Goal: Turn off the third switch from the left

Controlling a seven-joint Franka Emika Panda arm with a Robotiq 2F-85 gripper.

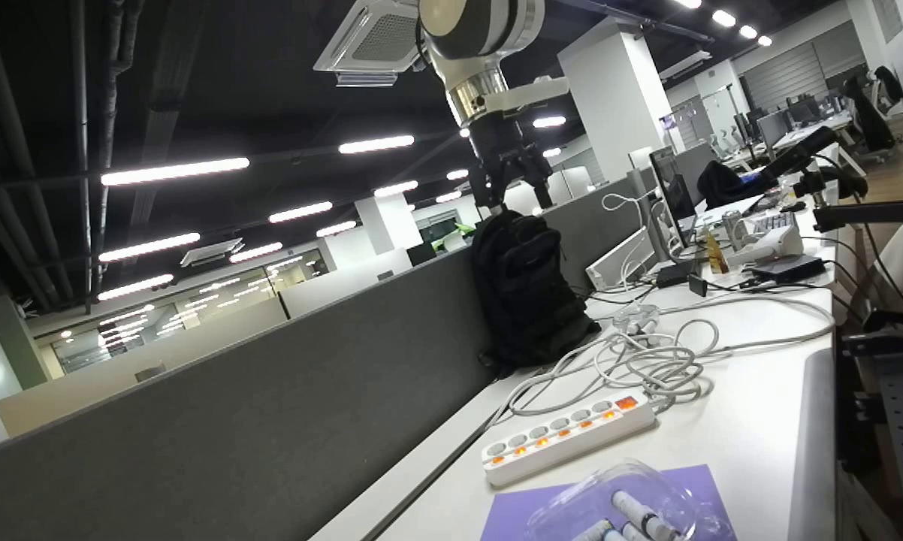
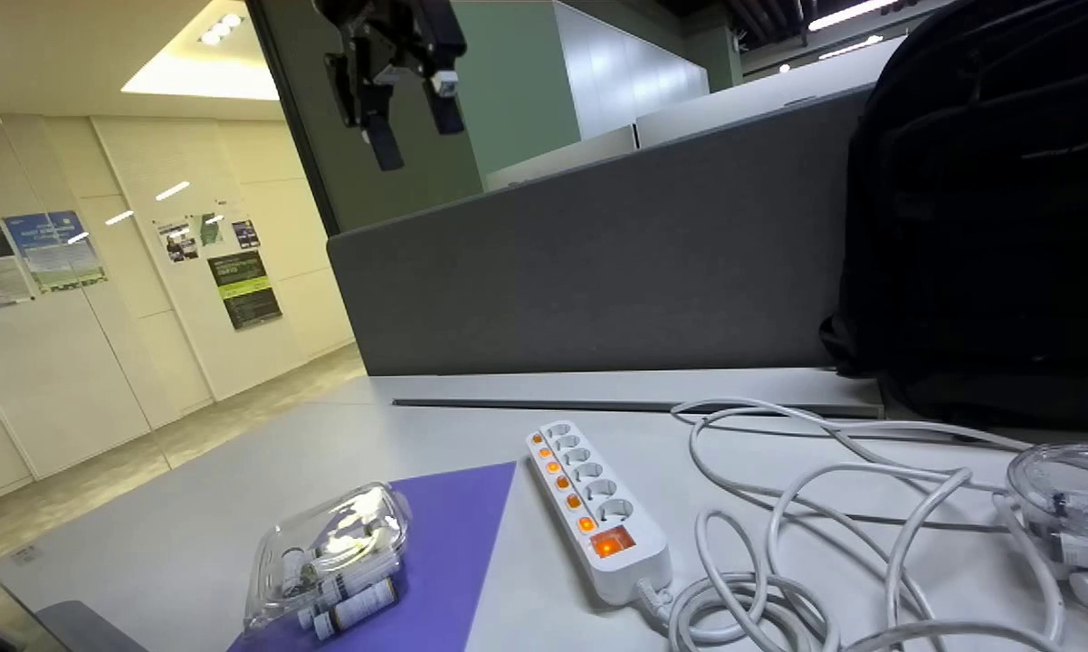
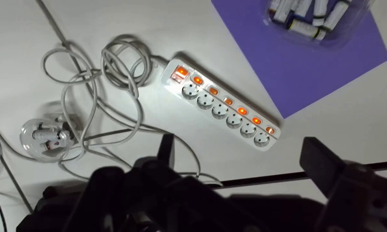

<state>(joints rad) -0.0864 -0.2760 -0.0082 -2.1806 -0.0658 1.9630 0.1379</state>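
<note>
A long white power strip [image 1: 572, 451] lies on the white table, also in an exterior view [image 2: 598, 507] and the wrist view [image 3: 219, 100]. It bears a row of small orange rocker switches beside its sockets, with a larger lit switch [image 2: 613, 542] at the cable end. Counted from the left in both exterior views, the third switch [image 1: 542, 442] glows orange; it also shows there [image 2: 553, 467] and in the wrist view [image 3: 242, 111], third from the cable-free end. My gripper [image 1: 521, 204] is open and empty, high above the table, also seen there [image 2: 419, 143] and in the wrist view [image 3: 240, 154].
A purple sheet [image 2: 472, 525] with a clear tub [image 2: 327, 552] of small bottles lies beside the strip. Coiled grey cable [image 1: 669, 368] and another clear tub [image 3: 45, 140] lie past the cable end. A black backpack [image 1: 527, 293] leans on the grey partition [image 1: 346, 383].
</note>
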